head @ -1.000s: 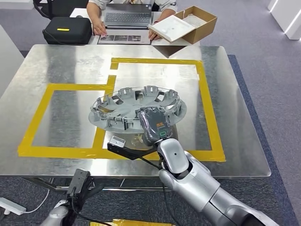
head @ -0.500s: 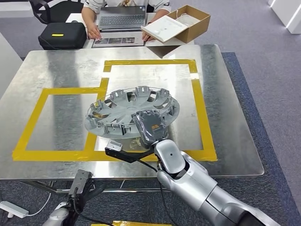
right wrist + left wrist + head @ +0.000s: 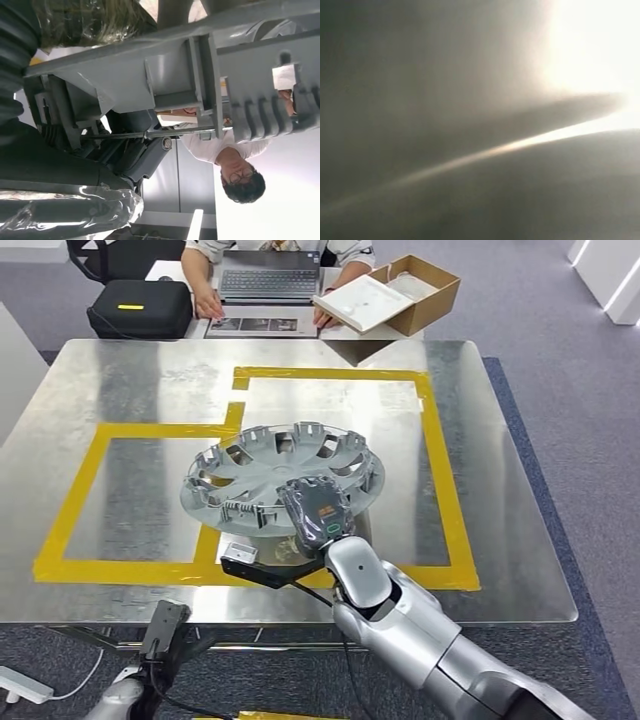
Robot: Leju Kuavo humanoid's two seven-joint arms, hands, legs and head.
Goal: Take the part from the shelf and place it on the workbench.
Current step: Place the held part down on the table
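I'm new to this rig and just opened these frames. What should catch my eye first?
The big grey wheel cover, gripped at its near rim by the right hand above the steel workbench. Next, the yellow tape outline on the workbench beneath it. At the far end, a person sits at a laptop.

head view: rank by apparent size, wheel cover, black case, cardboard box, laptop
1. wheel cover, clearly largest, though nearest the camera
2. black case
3. cardboard box and laptop: too close to rank; laptop just inside frame edge
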